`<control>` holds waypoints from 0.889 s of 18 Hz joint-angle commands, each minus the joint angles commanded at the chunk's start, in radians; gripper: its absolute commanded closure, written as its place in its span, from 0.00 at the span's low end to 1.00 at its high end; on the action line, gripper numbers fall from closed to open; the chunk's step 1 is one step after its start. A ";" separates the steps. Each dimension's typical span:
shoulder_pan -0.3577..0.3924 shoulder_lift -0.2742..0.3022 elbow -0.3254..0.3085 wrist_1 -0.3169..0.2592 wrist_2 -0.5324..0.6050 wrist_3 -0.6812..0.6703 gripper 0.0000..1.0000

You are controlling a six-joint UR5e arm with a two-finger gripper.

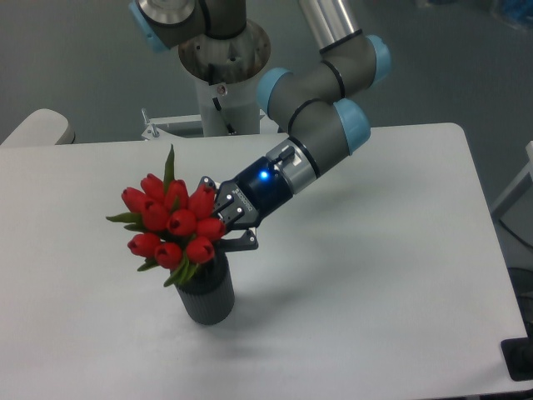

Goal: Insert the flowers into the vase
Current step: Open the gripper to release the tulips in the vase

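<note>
The flowers (171,221), a tight bunch of red tulip buds with green leaves, stand with their stems in the mouth of the vase (208,296), leaning a little to the left. The vase is a short dark grey ribbed cylinder, upright on the white table (375,275) at the front left. My gripper (223,218) reaches in from the right at the height of the buds. Its jaws stand apart, one finger (213,190) above and one finger (243,242) below the rightmost buds. The stems are hidden by the buds and leaves.
The robot's base column (223,92) stands at the table's back edge behind the vase. A pale rounded object (37,127) sits off the table's back left corner. A dark object (520,358) lies at the far right front edge.
</note>
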 joint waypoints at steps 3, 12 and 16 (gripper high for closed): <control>0.002 -0.014 -0.002 0.000 0.000 0.018 0.76; 0.021 -0.018 -0.011 -0.002 0.000 0.017 0.24; 0.031 -0.017 -0.011 -0.002 0.000 0.011 0.00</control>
